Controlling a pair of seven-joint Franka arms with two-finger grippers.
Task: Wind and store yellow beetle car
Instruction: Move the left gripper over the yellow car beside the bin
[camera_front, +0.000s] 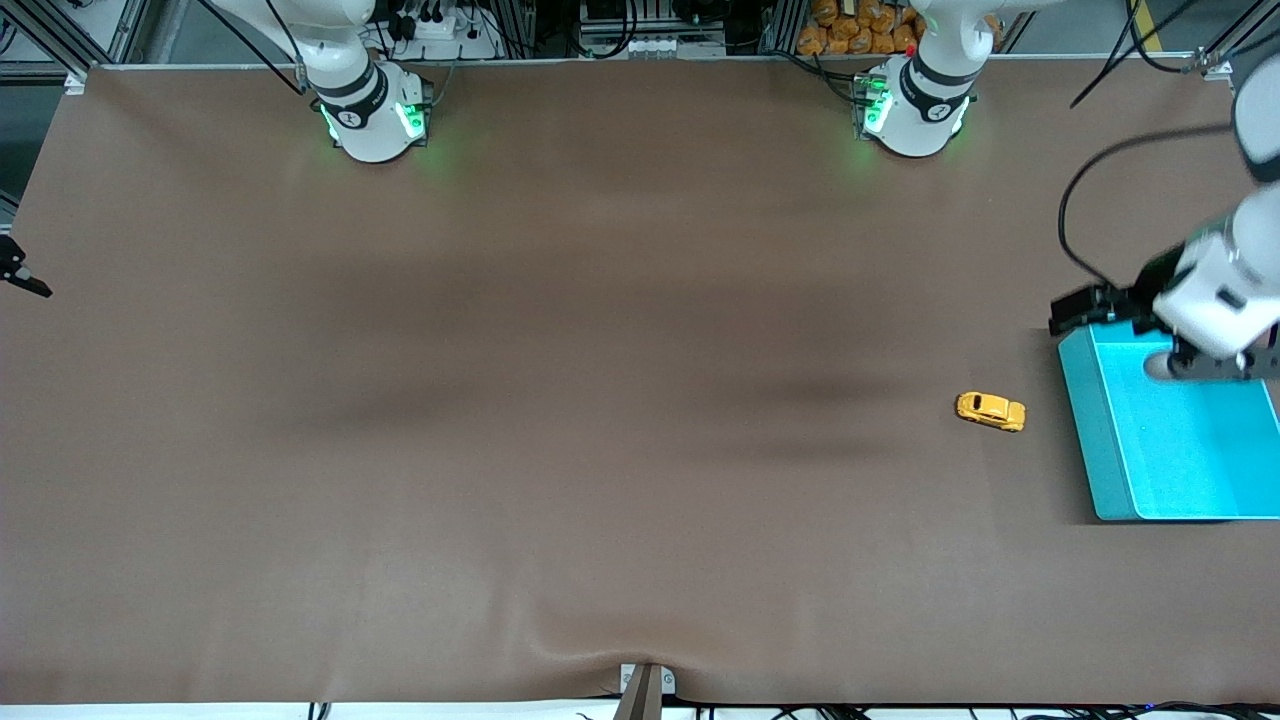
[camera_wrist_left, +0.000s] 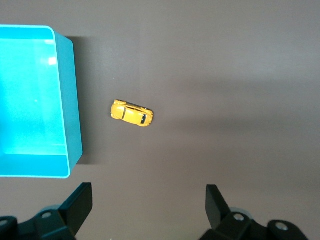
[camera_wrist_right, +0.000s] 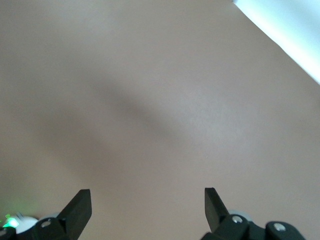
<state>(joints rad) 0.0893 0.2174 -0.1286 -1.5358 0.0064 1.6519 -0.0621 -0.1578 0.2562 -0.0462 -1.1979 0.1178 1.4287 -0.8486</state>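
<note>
The yellow beetle car (camera_front: 990, 411) is a small, glossy, rounded toy with a domed body, dark windows and small wheels. It sits on its wheels on the table (camera_front: 560, 400), which is covered by a smooth, matte brown sheet with shallow wrinkles near the edge closest to the front camera. The car lies just beside the teal bin (camera_front: 1100, 450), apart from its wall, at the left arm's end of the table.

The teal bin is a rectangular, open-topped plastic container with rounded corners, smooth walls and a bright, slightly reflective floor. Nothing shows inside it.

Left arm: the arm reaches from its base down toward the end of the table, its white wrist angled over the bin. The left gripper (camera_wrist_left: 149, 207) hangs in the air above the edge of the bin farthest from the front camera. Its two black, wedge-shaped fingers (camera_wrist_left: 80, 202) are spread fully apart and grasp nothing. In the left wrist view the car lies ahead of the fingertips, roughly centred on the gap between them, and the bin's corner lies ahead of one finger, to the side of the car.

Right arm: its base and a sliver of its gripper show in the front view; the arm waits. The right gripper (camera_wrist_right: 148, 206) is raised over bare brown table surface, with its black fingers spread wide and holding nothing. A pale, bright strip crosses one corner of the right wrist view.
</note>
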